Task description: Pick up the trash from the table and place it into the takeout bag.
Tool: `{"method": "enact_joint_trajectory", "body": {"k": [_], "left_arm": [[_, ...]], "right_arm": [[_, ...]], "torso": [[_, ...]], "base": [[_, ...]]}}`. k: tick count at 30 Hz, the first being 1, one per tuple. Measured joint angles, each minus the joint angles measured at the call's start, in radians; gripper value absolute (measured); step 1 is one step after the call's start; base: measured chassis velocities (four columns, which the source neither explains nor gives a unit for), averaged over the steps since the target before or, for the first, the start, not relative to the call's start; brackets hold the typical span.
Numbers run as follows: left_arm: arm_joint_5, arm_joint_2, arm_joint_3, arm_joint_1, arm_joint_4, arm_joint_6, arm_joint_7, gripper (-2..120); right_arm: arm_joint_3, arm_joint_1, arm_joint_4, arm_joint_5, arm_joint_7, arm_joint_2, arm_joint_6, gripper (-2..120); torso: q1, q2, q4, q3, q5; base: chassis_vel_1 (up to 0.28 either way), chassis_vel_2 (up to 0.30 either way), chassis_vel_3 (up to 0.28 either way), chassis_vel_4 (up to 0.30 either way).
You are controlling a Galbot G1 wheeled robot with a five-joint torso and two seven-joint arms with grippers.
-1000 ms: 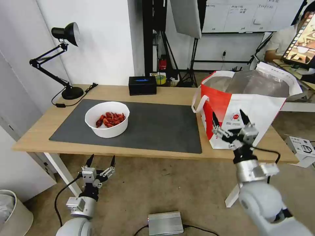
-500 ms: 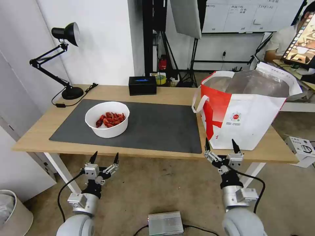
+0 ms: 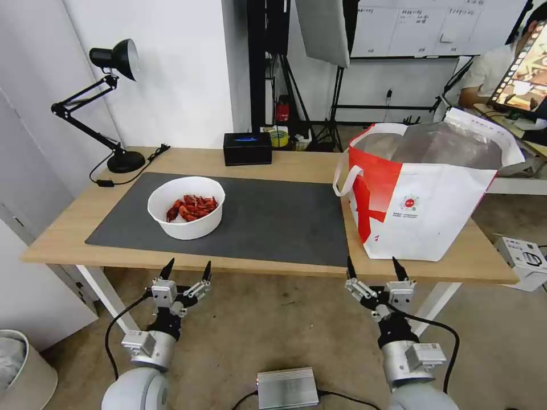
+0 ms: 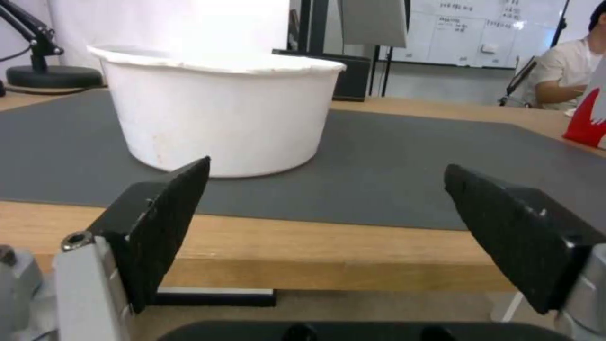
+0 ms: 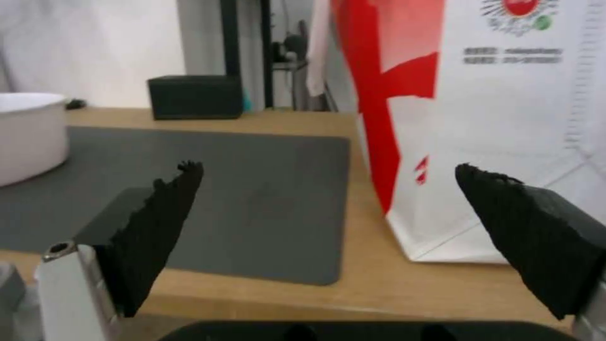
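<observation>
Head view: the right pincer (image 3: 371,269) has dropped from the takeout bag (image 3: 424,199) to above the desk (image 3: 273,165) edge, prongs apart; left pincer (image 3: 186,269) likewise spread.

Left wrist view: smooth round white bowl (image 4: 221,106) on matte mat (image 4: 404,161), at 11 o'clock.

Right wrist view: glossy boxy bag at 1 o'clock.
</observation>
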Motion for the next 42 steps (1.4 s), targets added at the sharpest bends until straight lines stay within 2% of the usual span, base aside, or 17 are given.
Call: {"method": "enact_joint_trajectory", "body": {"k": [7, 30, 37, 42], "left_arm": [[0.002, -0.004, 0.001, 0.0, 0.0, 0.0, 0.0, 100], [0.004, -0.006, 0.0, -0.004, -0.001, 0.002, -0.001, 100], [-0.012, 0.049, 0.009, -0.055, -0.011, 0.045, -0.036, 100], [-0.075, 0.142, 0.008, -0.13, -0.04, 0.13, -0.076, 100]], "right_arm": [[-0.001, 0.001, -0.003, 0.026, -0.053, -0.003, 0.006, 100], [0.006, 0.007, -0.025, 0.01, -0.077, -0.006, 0.029, 99], [0.006, 0.007, -0.025, 0.01, -0.077, -0.006, 0.029, 99], [0.006, 0.007, -0.025, 0.01, -0.077, -0.006, 0.029, 99]], "torso": [[0.0, 0.0, 0.0, 0.0, 0.0], [0.0, 0.0, 0.0001, 0.0, 0.0], [0.0, 0.0, 0.0001, 0.0, -0.0002], [0.0, 0.0, 0.0, 0.0, -0.0002]], "base": [[0.0, 0.0, 0.0, 0.0], [0.0, 0.0, 0.0, 0.0], [0.0, 0.0, 0.0, 0.0], [0.0, 0.0, 0.0, 0.0]]}}
